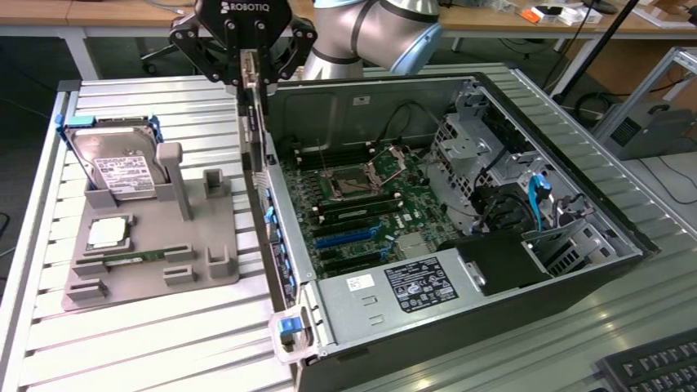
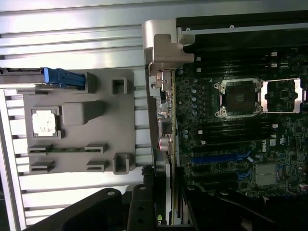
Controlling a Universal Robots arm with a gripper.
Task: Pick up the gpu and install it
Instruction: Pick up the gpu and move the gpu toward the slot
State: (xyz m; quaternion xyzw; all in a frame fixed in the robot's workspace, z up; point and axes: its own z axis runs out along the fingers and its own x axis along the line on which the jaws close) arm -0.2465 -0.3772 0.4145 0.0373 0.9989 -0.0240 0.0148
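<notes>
The gpu (image 1: 255, 139) hangs edge-on and upright from my gripper (image 1: 251, 75), which is shut on its upper edge. It shows as a thin dark card with a pale metal strip. It is in the air over the side wall of the open computer case (image 1: 286, 245), between the grey holder (image 1: 207, 245) and the motherboard (image 1: 360, 204). In the wrist view the gpu (image 2: 167, 204) sits edge-on between the black fingers (image 2: 143, 204) of the gripper (image 2: 166, 192), lined up with the case wall and beside the blue slots (image 2: 221, 156).
The grey holder (image 2: 130, 120) carries a silver hard drive (image 1: 120, 167) in a blue frame, a processor chip (image 1: 109, 233) and a memory stick (image 1: 130, 260). The case holds a power supply (image 1: 419, 282), drive cages (image 1: 479, 147) and cables. A keyboard (image 1: 654, 367) lies at the exterior view's lower right.
</notes>
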